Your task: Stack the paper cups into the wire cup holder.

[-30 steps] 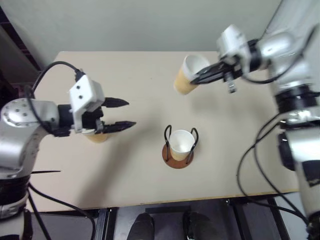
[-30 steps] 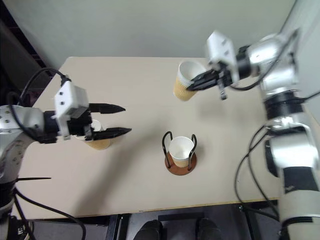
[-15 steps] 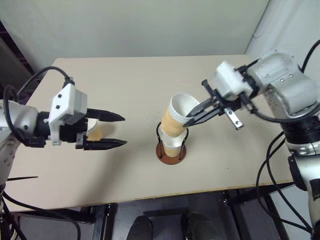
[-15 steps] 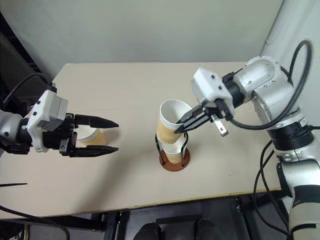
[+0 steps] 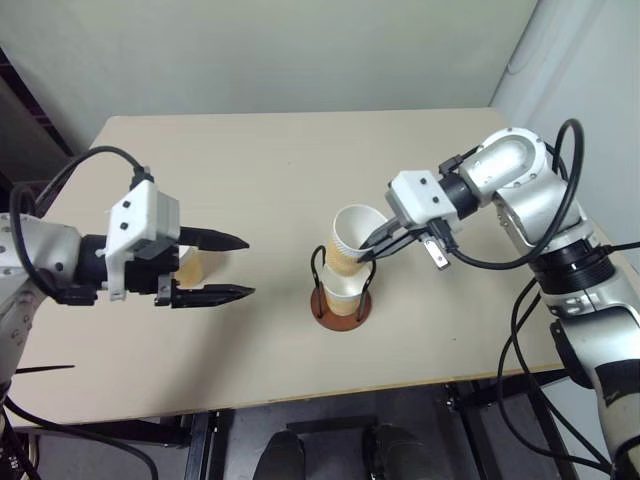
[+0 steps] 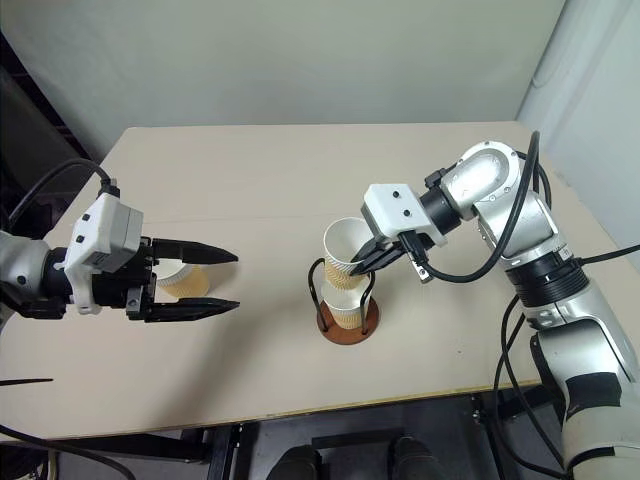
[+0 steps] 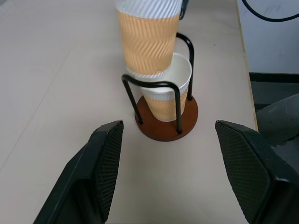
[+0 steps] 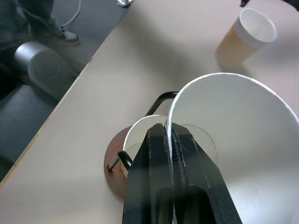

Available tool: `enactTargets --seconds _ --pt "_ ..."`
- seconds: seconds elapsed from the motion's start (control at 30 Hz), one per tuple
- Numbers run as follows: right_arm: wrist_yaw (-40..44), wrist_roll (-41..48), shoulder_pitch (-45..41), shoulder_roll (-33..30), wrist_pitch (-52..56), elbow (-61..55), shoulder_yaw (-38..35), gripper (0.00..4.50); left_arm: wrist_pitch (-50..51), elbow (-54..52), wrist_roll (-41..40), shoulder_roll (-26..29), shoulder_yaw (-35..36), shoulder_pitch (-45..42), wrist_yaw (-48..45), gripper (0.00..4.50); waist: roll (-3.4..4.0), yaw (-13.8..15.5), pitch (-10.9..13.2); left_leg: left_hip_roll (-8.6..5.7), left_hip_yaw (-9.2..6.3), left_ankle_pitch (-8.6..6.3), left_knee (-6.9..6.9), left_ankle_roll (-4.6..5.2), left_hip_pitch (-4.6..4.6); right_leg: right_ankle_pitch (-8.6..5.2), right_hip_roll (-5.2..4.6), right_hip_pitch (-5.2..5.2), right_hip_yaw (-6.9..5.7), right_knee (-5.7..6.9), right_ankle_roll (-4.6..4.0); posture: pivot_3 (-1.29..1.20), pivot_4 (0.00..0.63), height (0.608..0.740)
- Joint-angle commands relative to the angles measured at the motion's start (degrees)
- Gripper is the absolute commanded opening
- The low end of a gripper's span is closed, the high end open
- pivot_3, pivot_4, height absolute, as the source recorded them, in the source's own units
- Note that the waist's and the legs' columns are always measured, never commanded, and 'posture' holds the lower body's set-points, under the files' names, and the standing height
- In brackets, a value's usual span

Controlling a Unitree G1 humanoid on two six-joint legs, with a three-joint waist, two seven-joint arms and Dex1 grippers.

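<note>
wire cup holder (image 5: 340, 300) stands near the front middle of the table (image 5: 300, 160), one paper cup (image 5: 343, 296) seated inside its loops. second cup (image 5: 354, 240) hangs tilted directly above it, base at the seated cup's rim; right gripper (image 5: 372, 250) has its fingers pinched together on this cup's rim wall. left gripper (image 5: 240, 267) hovers to the left, jaws wide apart, holding nothing. third cup (image 5: 188, 262) stands upright behind it.

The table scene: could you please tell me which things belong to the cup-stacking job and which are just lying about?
Job:
- held cup, pinched at its rim by the shut right gripper
- cup in holder
- holder
- third cup, standing by the open left gripper

Lying about:
- nothing on the table
</note>
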Motion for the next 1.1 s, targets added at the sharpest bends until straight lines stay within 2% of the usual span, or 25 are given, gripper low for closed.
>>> enactTargets --seconds 0.03,0.1,0.2,0.37,0.53,0.6,0.7,0.83,0.97,1.1 --pt "0.32 1.28 -0.61 -0.77 -0.92 -1.67 1.05 0.02 -0.42 -1.72 -0.52 0.93 2.70 0.59 0.63 3.37 0.00 0.00 0.00 0.00 0.01 -0.02 0.00 -0.02 0.00 -0.01 0.00 0.00 0.00 -0.01 0.01 0.00 0.150 0.740" --pt "0.32 1.42 -0.81 -0.73 -1.12 -1.79 1.74 0.02 -0.37 -2.11 -0.63 0.93 3.13 1.16 0.77 3.37 0.00 0.00 0.00 0.00 0.01 -0.05 0.00 -0.04 0.00 -0.01 0.00 0.00 0.00 -0.02 0.02 0.00 0.150 0.740" --pt "0.32 3.24 -1.21 -1.95 -1.61 -2.65 3.79 0.62 -0.51 -2.31 -0.65 0.92 3.38 1.77 1.03 3.37 0.00 0.00 0.00 0.00 0.01 -0.06 0.00 -0.04 -0.01 -0.02 0.00 0.00 0.00 -0.02 0.02 0.00 0.150 0.740" --pt "0.32 5.62 -1.63 -4.52 -3.23 -4.23 7.31 2.34 -0.80 -2.44 -0.40 0.73 3.13 2.04 1.47 3.37 0.00 -0.01 0.00 0.00 0.03 -0.05 0.04 -0.04 -0.02 -0.11 0.00 0.02 0.02 -0.01 -0.13 0.00 0.150 0.740" --pt "0.32 3.95 -2.38 -2.64 -4.55 -2.84 6.33 4.09 -1.18 -2.37 0.14 0.55 2.94 2.11 2.04 3.37 0.00 -0.06 0.00 0.03 0.02 -0.05 0.03 -0.04 0.03 -0.10 0.04 0.01 0.03 0.02 -0.13 0.00 0.150 0.740" --pt "0.14 3.23 -4.63 -1.08 -4.12 0.80 3.41 4.09 -1.49 -1.59 1.01 0.91 3.32 2.30 2.43 3.37 0.00 -0.11 0.00 0.04 0.02 -0.05 0.02 -0.04 0.05 -0.10 0.05 0.01 0.03 0.02 -0.13 0.00 0.150 0.740" --pt "0.28 7.90 -6.77 -2.89 -1.27 5.87 -1.48 4.09 -4.63 3.55 8.01 3.95 2.91 2.60 3.87 3.37 0.00 0.01 0.00 0.06 -0.02 -0.05 0.00 -0.04 0.00 -0.10 0.04 -0.06 0.03 0.02 -0.14 0.00 0.150 0.740" --pt "-16.80 5.95 -7.85 3.90 3.81 11.50 -9.13 4.09 -8.94 10.42 14.43 7.91 2.53 4.24 2.99 3.37 -0.03 0.10 -0.02 0.18 -0.11 -0.05 -0.02 -0.04 -0.03 -0.13 0.02 -0.09 0.07 0.00 -0.19 0.00 0.150 0.740" --pt "-20.04 7.71 -4.87 7.15 9.00 5.28 -11.59 4.09 -14.10 15.73 20.13 10.54 -0.99 5.37 2.19 3.37 -0.03 -0.31 -0.01 0.42 -0.03 -0.07 -0.17 -0.03 -0.03 -0.13 0.04 -0.28 0.14 0.02 -0.19 0.00 0.150 0.740" --pt "-20.33 8.30 -2.68 8.08 11.63 0.13 -11.62 4.09 -18.50 20.88 25.60 11.86 -6.89 2.71 2.20 3.37 -0.03 -0.15 -0.01 0.42 -0.06 -0.08 -0.36 -0.06 -0.28 -0.04 0.06 -0.52 -0.03 0.03 -0.04 0.00 0.150 0.740"
